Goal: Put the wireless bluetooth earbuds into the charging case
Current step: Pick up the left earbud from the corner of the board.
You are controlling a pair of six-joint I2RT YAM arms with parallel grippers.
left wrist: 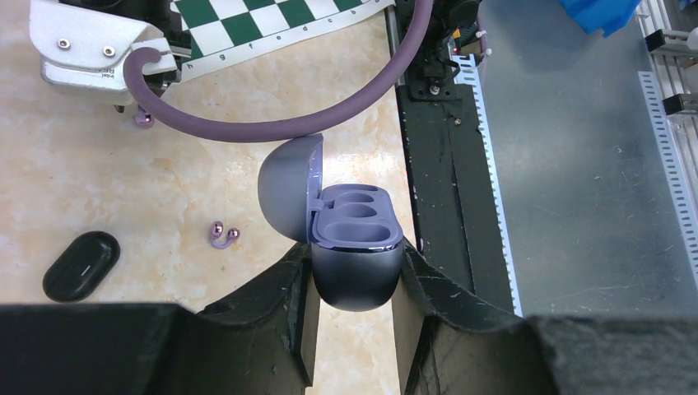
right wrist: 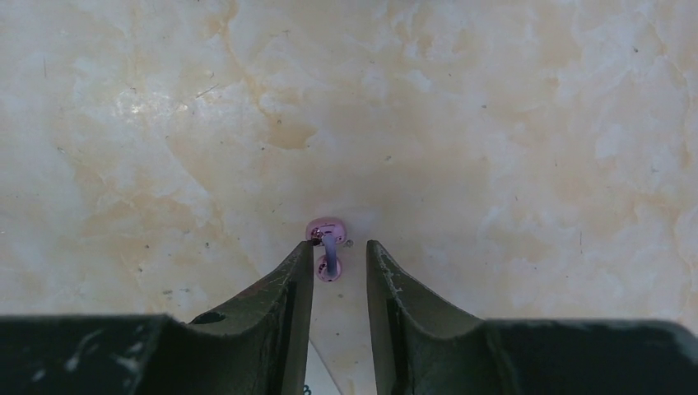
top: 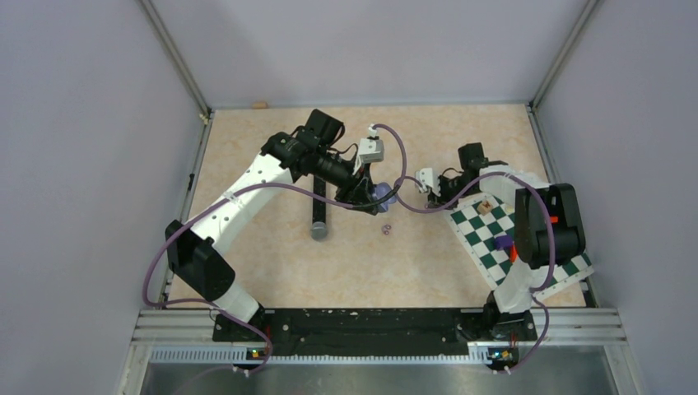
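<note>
Left wrist view: the left hand (left wrist: pixel 354 247) is clamped on the body of the charging case (left wrist: pixel 355 284), whose lid is tipped open with both wells in view. One purple earbud (left wrist: pixel 222 236) lies on the worktop (left wrist: pixel 99 189) near the case, on its lid side. Farther off on that same side, the right hand (right wrist: pixel 339 247) is down at the worktop. Its fingers stand narrowly apart around a second purple earbud (right wrist: pixel 327 232), which touches one finger and clears the other.
</note>
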